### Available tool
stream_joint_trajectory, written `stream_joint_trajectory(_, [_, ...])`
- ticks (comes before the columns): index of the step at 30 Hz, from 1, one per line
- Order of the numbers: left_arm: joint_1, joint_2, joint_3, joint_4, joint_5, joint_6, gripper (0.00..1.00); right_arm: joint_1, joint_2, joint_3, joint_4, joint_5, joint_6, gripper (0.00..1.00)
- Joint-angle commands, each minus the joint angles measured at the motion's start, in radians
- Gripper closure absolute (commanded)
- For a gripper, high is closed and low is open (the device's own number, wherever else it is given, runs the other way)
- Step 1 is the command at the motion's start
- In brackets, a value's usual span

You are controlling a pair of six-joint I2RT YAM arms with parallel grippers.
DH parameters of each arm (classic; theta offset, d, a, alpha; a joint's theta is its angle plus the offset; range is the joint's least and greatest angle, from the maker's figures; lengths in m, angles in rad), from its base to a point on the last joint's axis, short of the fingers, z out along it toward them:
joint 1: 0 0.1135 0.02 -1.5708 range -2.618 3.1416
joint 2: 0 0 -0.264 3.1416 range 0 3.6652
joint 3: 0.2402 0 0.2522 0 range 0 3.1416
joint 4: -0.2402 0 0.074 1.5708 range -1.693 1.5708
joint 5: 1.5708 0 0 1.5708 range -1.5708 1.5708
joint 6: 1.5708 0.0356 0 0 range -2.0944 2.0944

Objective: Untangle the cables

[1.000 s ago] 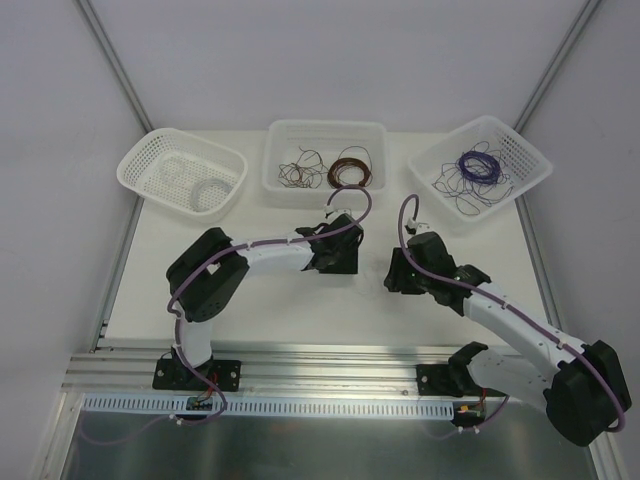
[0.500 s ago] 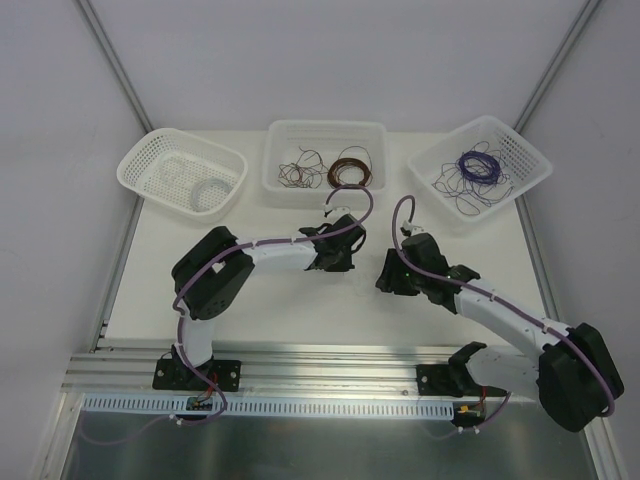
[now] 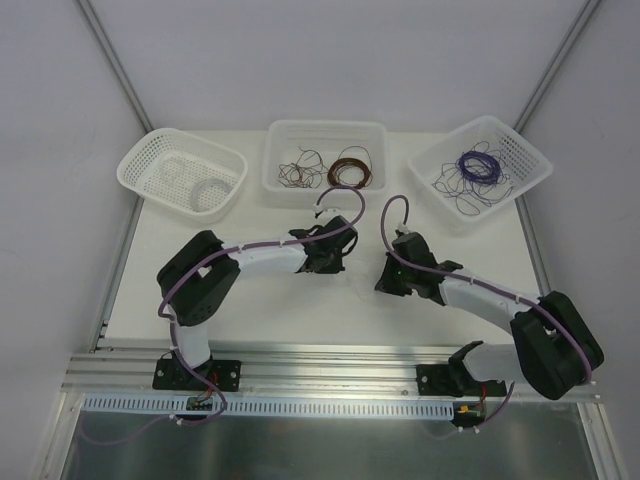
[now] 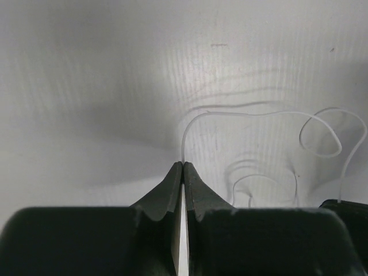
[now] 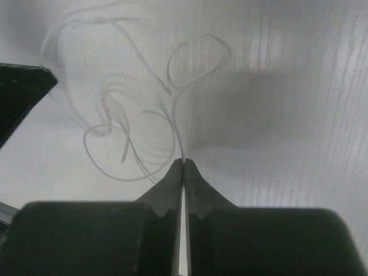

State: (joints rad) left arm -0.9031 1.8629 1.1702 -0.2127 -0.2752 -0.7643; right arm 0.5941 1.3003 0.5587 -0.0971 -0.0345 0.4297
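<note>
A whitish-clear cable lies in loose loops on the white table, between my two grippers. My left gripper is shut on one end of it. It sits mid-table in the top view. My right gripper is shut on another part of the same cable, just right of the left one. A small tangle of dark and brown cable strands lies in the middle bin.
The middle bin also holds a brown coil. A left mesh basket holds a white coil. A right mesh basket holds a purple coil and loose purple strands. Metal frame posts flank the table.
Both grippers have shifted slightly left. The right arm has stretched out lower and moved closer to the left gripper. Both have closed on the whitish cable.
</note>
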Motion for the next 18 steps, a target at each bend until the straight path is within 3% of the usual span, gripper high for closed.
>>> stream_joint_trajectory(1, [0.053,-0.135,-0.044,-0.025,-0.059,0.042,1.00,-0.025,-0.074,-0.006,-0.035,0.062,-0.012,0.99])
stream_joint_trajectory(10, [0.278,-0.424,-0.155,-0.053,-0.091,0.149,1.00,-0.126,-0.295,0.044,-0.243,0.099,-0.137,0.99])
stream_joint_trajectory(15, [0.386,-0.569,-0.132,-0.089,-0.070,0.215,1.00,-0.139,-0.371,0.124,-0.337,0.117,-0.186,0.99])
stream_joint_trajectory(17, [0.420,-0.602,-0.084,-0.099,-0.061,0.269,1.00,-0.137,-0.377,0.145,-0.348,0.076,-0.203,0.95])
stream_joint_trajectory(18, [0.423,-0.626,-0.061,-0.108,-0.058,0.289,1.00,-0.139,-0.381,0.164,-0.349,0.055,-0.204,0.86])
